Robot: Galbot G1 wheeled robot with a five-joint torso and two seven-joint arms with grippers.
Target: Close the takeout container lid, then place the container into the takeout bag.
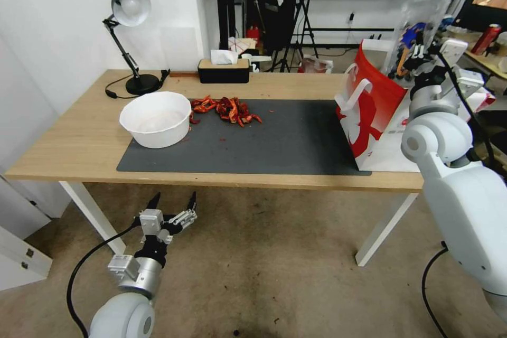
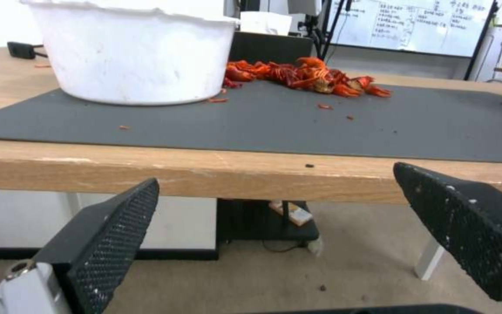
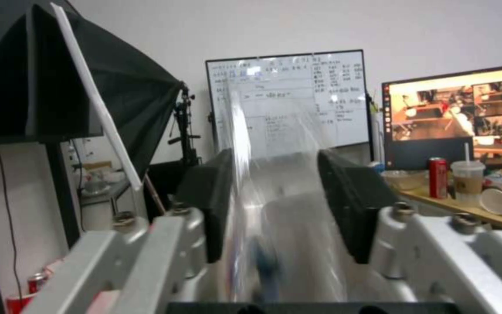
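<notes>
I see the right gripper [image 1: 422,45] clamping the clear plastic clamshell takeout container [image 1: 417,24] above the red-and-white paper takeout bag [image 1: 369,111]; the left gripper [image 1: 171,202] is held spread in front of the wooden table [image 1: 79,142].

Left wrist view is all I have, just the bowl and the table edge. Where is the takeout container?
Observer: The right gripper holds the takeout container raised, up by the top of the takeout bag.
Operator: Is it closed?
Observer: Cannot tell. The right wrist view shows its clear plastic pinched between the fingers.
Operator: Where does the bag stand?
Observer: Upright at the right end of the dark mat.
Operator: And my left arm?
Observer: The left gripper is held open in front of the table, near its front edge.
</notes>
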